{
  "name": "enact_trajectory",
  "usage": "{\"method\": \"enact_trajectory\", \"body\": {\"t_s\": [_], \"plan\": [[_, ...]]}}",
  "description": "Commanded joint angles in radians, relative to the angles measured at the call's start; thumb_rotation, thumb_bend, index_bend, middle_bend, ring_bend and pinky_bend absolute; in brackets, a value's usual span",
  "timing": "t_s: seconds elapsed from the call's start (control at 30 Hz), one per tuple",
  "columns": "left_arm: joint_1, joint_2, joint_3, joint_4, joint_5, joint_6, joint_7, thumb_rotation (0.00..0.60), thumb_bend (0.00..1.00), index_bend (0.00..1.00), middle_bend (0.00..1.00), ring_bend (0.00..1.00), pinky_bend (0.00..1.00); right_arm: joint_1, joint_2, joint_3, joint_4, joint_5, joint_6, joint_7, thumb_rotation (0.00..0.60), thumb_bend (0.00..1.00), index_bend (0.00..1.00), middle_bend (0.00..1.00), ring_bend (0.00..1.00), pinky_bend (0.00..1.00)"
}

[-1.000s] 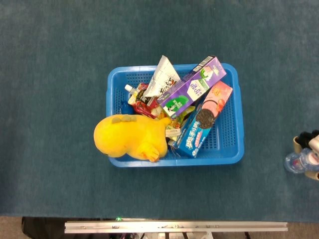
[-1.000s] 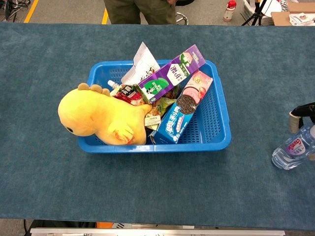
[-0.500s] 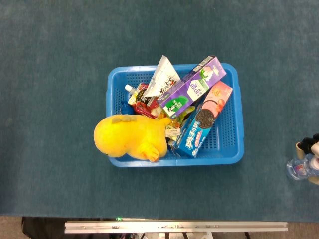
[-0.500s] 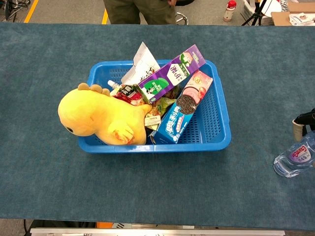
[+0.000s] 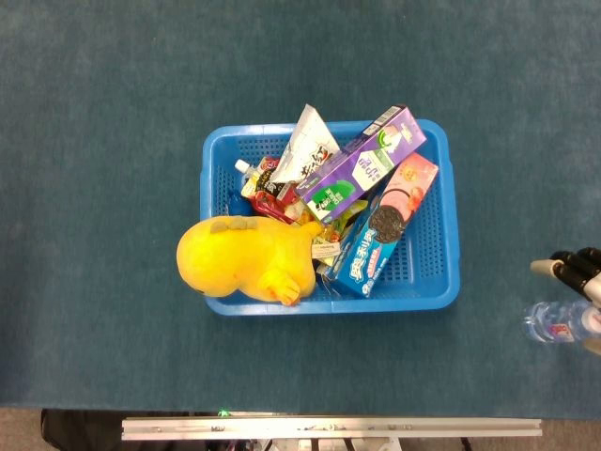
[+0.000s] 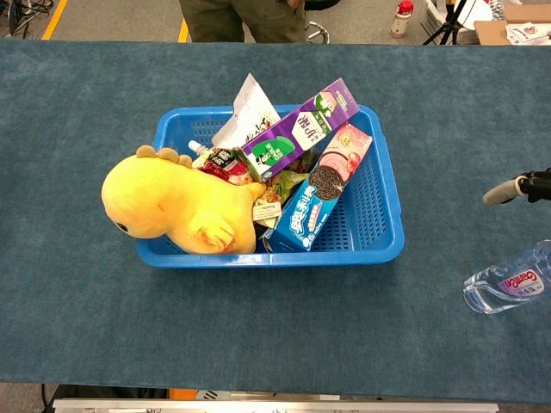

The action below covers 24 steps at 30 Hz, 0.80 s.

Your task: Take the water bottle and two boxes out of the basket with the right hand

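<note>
The clear water bottle [image 5: 558, 322] [image 6: 508, 280] lies on its side on the blue cloth, right of the blue basket [image 5: 450, 216] [image 6: 393, 215]. My right hand [image 5: 573, 268] [image 6: 527, 185] shows only partly at the right edge, just beyond the bottle, with a finger stretched out and nothing in it. A purple box [image 5: 362, 162] [image 6: 300, 129] leans across the basket's far right corner. A blue and pink cookie box [image 5: 385, 225] [image 6: 318, 189] lies slanted beside it inside the basket. My left hand is in neither view.
A yellow plush dinosaur [image 5: 239, 258] [image 6: 168, 205] hangs over the basket's left front rim. A white snack bag [image 5: 308, 141] and small pouches [image 5: 263, 183] fill the back left. A person [image 6: 250, 17] stands beyond the table's far edge.
The bottle has gone from tilted in my right hand to lying flat on the cloth. My right hand has let go and lifted away toward the far side.
</note>
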<state>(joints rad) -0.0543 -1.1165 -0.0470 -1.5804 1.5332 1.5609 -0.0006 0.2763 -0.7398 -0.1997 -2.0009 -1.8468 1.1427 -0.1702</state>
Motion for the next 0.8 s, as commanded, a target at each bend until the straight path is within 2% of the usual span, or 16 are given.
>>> {"method": "enact_trajectory", "body": {"t_s": [0.03, 0.2, 0.43, 0.6, 0.8], "plan": [[0.0, 0.001, -0.001, -0.001, 0.0, 0.001, 0.0, 0.6, 0.2, 0.27, 0.1, 0.04, 0.22, 0.006, 0.031, 0.001, -0.041, -0.05, 0.036, 0.039, 0.6, 0.0, 0.22, 0.27, 0.3, 0.63], [0.001, 0.001, 0.001, -0.002, 0.002, 0.003, -0.001, 0.6, 0.2, 0.27, 0.1, 0.04, 0.22, 0.02, 0.046, 0.045, -0.076, -0.094, 0.1, 0.057, 0.6, 0.0, 0.22, 0.27, 0.3, 0.61], [0.003, 0.004, 0.0, -0.004, 0.002, 0.006, -0.006, 0.6, 0.2, 0.27, 0.1, 0.04, 0.22, 0.064, -0.015, 0.144, -0.084, -0.054, 0.115, 0.023, 0.6, 0.0, 0.22, 0.28, 0.29, 0.56], [0.004, 0.006, -0.001, -0.004, 0.004, 0.01, -0.013, 0.6, 0.2, 0.27, 0.1, 0.04, 0.22, 0.141, -0.129, 0.238, -0.059, 0.053, 0.017, -0.089, 0.6, 0.0, 0.22, 0.28, 0.24, 0.45], [0.006, 0.011, -0.001, -0.004, 0.005, 0.013, -0.02, 0.6, 0.2, 0.27, 0.1, 0.04, 0.22, 0.224, -0.265, 0.309, -0.012, 0.176, -0.088, -0.192, 0.6, 0.0, 0.22, 0.28, 0.21, 0.36]]}}
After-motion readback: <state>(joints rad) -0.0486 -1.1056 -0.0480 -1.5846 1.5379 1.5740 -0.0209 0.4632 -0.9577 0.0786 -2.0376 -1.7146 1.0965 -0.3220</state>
